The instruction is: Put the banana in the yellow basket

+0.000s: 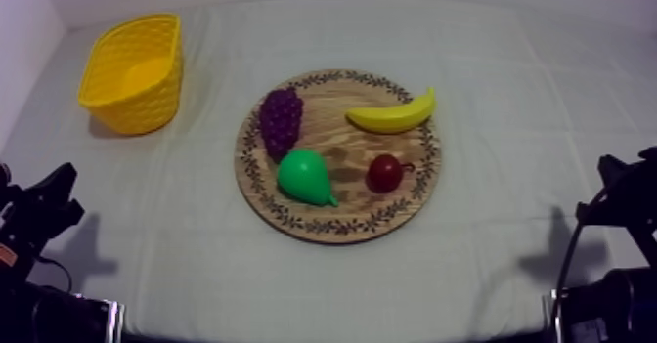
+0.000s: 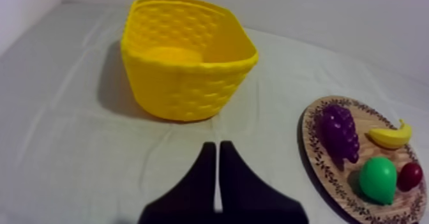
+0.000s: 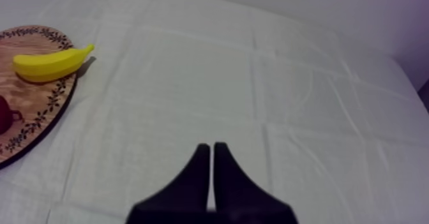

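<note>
The yellow banana lies on the far right part of the round wooden board, its tip crossing the patterned rim. The yellow basket stands at the far left of the table, with nothing in it. My left gripper rests low at the left, well short of the basket. In the left wrist view it is shut on nothing, pointing at the cloth in front of the basket. My right gripper rests low at the right, and in the right wrist view it is shut on nothing, far from the banana.
On the board with the banana lie a purple bunch of grapes, a green pear and a small red fruit. Bare cloth separates the board from the basket and from both arms. A wall runs along the table's left side.
</note>
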